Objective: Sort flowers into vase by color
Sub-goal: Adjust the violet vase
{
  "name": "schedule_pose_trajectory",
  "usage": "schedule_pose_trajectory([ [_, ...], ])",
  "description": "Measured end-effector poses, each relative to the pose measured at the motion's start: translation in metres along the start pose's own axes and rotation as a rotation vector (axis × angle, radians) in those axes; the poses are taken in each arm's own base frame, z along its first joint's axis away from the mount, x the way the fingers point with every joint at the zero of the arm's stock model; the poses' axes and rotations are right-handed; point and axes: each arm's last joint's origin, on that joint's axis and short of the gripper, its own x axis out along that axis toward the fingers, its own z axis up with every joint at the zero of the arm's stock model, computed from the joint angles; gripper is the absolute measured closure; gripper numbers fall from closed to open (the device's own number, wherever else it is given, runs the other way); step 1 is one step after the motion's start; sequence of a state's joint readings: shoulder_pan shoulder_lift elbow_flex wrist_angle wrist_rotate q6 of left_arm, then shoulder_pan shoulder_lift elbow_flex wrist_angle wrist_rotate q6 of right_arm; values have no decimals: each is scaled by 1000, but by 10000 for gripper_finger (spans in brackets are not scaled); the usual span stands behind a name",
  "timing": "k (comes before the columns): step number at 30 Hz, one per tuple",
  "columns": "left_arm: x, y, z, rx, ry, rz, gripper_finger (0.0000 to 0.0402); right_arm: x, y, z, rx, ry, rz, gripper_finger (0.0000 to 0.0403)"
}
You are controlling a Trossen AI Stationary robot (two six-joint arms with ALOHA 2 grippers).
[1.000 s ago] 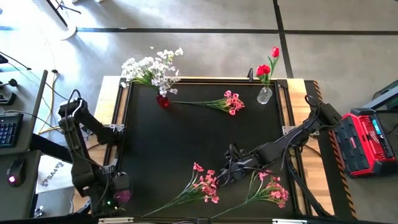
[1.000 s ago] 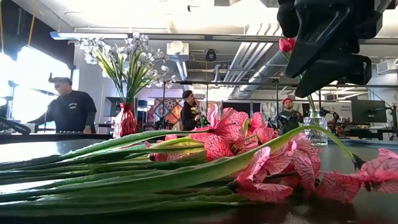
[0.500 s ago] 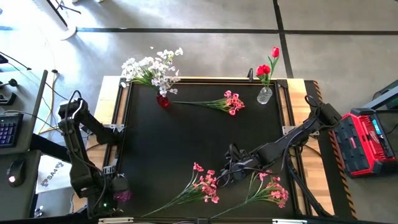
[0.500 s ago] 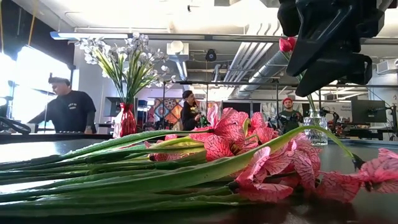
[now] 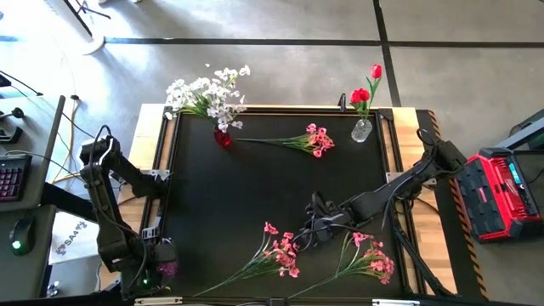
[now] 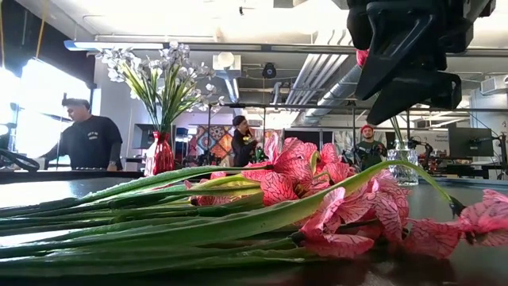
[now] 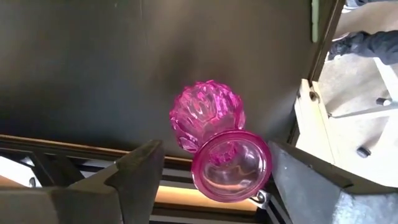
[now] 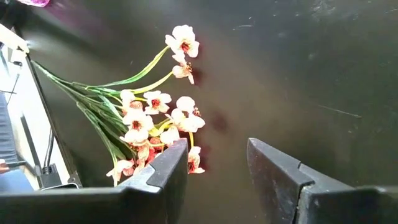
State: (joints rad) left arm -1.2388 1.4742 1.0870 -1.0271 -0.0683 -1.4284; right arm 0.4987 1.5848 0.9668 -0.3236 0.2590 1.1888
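At the table's near-left corner, the left gripper (image 7: 211, 180) hung over a pink glass vase (image 7: 217, 146), its fingers spread to either side of the mouth and touching nothing; over the last second that arm had eased slightly nearer the vase. The white flowers (image 5: 206, 92) stood in a red vase (image 5: 222, 137) at the far edge. One pink spray (image 5: 313, 139) lay loose beside it, two more, (image 5: 280, 252) and (image 5: 370, 259), along the near edge. Between those two, the right gripper (image 5: 308, 237) had crept toward the nearer bunch, fingers parted and empty. Red blooms (image 5: 367, 89) filled the clear vase (image 5: 361, 130). Only the pinks appeared left to sort.
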Motion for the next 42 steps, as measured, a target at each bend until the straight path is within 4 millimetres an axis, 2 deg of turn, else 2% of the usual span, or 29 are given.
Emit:
schedule_pose_trajectory([
  [8, 4, -1, 0, -4, 21, 17, 161, 0, 0, 0, -2, 5, 2, 249],
  [21, 5, 2, 11, -32, 6, 34, 255, 0, 0, 0, -2, 4, 2, 249],
  [29, 6, 7, 32, -35, 6, 39, 248, 0, 0, 0, -10, 5, 2, 249],
  [42, 8, 28, 84, -28, -13, 58, 248, 0, 0, 0, -25, 22, 9, 249],
])
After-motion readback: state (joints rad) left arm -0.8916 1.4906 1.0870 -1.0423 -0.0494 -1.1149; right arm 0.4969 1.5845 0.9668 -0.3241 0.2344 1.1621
